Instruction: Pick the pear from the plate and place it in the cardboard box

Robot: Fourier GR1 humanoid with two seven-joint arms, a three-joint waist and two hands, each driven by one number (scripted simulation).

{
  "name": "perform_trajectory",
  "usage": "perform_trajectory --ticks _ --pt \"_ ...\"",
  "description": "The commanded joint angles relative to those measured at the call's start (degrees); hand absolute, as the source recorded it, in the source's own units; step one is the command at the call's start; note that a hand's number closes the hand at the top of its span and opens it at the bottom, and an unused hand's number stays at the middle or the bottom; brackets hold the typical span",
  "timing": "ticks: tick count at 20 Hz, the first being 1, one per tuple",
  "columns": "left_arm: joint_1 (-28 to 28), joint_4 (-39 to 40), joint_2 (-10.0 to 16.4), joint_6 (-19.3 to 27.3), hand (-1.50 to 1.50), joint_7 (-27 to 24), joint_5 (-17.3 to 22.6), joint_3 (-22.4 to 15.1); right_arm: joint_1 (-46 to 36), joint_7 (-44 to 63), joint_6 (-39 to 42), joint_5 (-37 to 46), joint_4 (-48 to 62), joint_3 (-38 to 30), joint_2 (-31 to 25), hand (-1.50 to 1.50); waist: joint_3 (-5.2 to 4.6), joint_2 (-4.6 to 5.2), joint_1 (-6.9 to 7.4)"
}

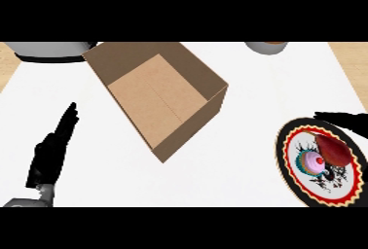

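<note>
White counter (244,126) | left hand (50,151) flat | right hand (345,120) outstretched over plate (283,160) rim, pear (334,150) unheld | cardboard box (155,97) apart

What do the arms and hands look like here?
Left hand: black, slim, with long narrow fingers, on a grey forearm at the lower left edge. Right hand: also black, only partly in view at the right edge, forearm not showing. No cables or markings visible.
</note>
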Motion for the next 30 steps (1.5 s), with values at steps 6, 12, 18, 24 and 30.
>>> perform_trajectory --ticks 6,12,18,24,30 --pt "1.09 1.02 -2.83 -3.2 0.0 -2.09 -2.85 3.08 1.08 0.47 2.98 4.25 -1.86 -5.24 3.07 -1.5 -0.02 -0.04 -0.14" --pt "0.3 0.86 -6.22 -2.78 0.0 -0.83 -5.63 3.05 -0.01 0.69 0.83 8.79 1.47 -6.47 7.36 -1.5 -0.01 0.0 -0.02" --pt "2.09 -2.03 -6.18 -3.99 0.0 0.45 -6.99 4.57 4.3 1.32 -0.6 11.87 -2.6 -6.51 8.51 -1.5 -0.03 -0.13 -0.31" --pt "0.31 0.63 -7.22 -6.34 0.0 -1.16 -7.22 6.89 -1.88 -3.52 -2.46 16.0 10.04 -8.35 11.17 1.5 0.0 0.04 0.12" --pt "3.61 -4.95 -6.12 -7.74 0.0 1.13 -7.5 6.09 -1.54 -4.1 -15.3 16.56 10.1 -11.44 12.27 1.5 0.06 0.04 0.5"
